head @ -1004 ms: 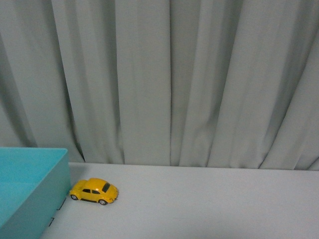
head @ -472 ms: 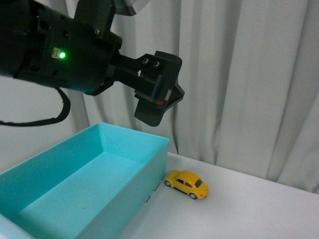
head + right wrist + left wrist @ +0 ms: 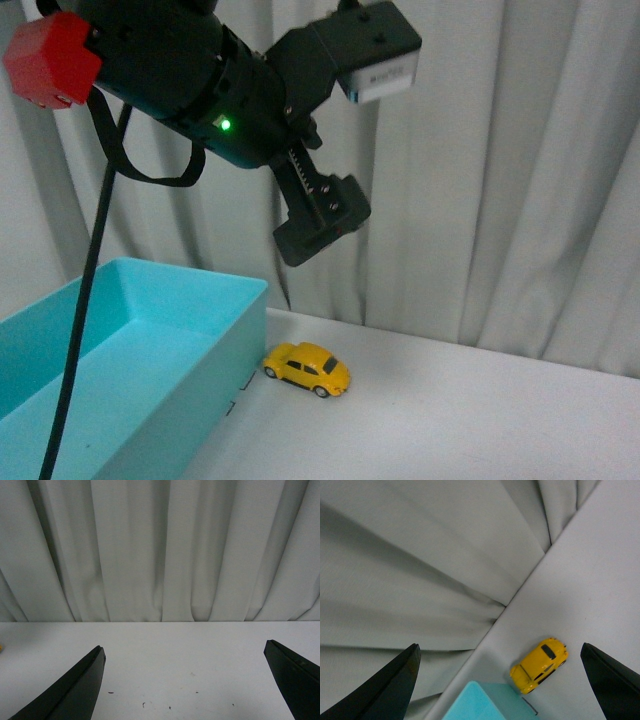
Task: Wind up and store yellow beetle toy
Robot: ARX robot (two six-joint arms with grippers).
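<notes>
The yellow beetle toy stands on its wheels on the white table, right beside the far right corner of the teal box. My left gripper hangs high above the toy, open and empty, on a bulky black arm. In the left wrist view the yellow beetle toy lies far below, between the spread fingers of the left gripper, touching the teal box corner. My right gripper is open over bare table, holding nothing.
A grey pleated curtain closes off the back of the table. The teal box has an open top and nothing shows inside it. A black cable hangs from the left arm in front of the box. White table stretches right of the toy.
The left arm has come into the front view and its gripper now hangs above the toy. The front view itself has shifted. The toy stays beside the box corner.
</notes>
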